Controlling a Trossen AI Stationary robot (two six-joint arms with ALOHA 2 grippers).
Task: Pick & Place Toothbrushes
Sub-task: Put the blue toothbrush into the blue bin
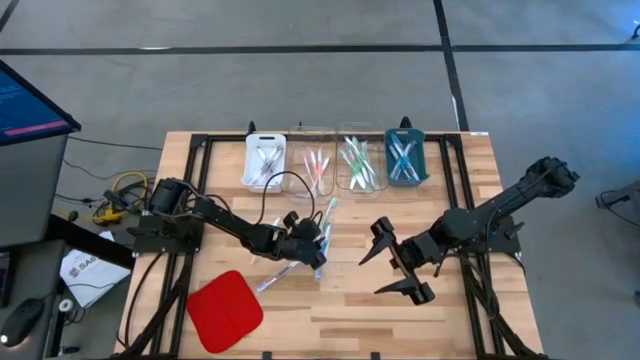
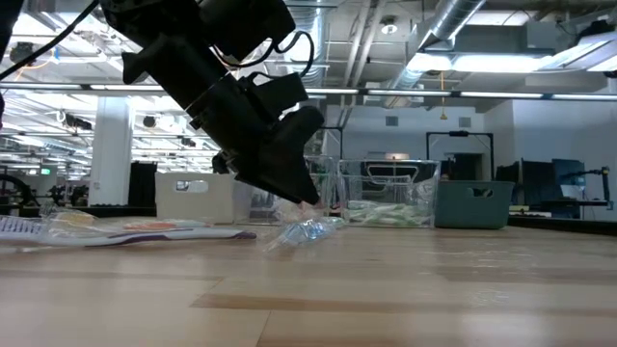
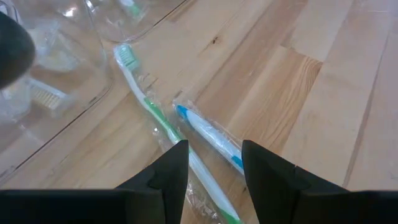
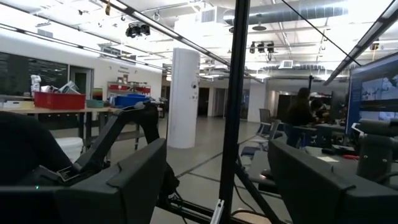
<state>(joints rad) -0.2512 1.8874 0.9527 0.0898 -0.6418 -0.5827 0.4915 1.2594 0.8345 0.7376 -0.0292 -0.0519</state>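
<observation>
Left end effector (image 3: 214,165) is low over the table (image 1: 470,310), its fingers (image 3: 168,171) parted narrowly astride a blue-accented wrapped toothbrush (image 3: 208,134), not yet clamped; a green-accented toothbrush (image 3: 152,109) lies just beside it. Further toothbrushes fill four trays (image 1: 265,160) along the far edge. Right end effector (image 1: 395,260) hangs above the table, spread wide, empty.

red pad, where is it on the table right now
In the high view the red pad lies at the table's front-left corner, near the left end effector and apart from the trays at the far edge.
</observation>
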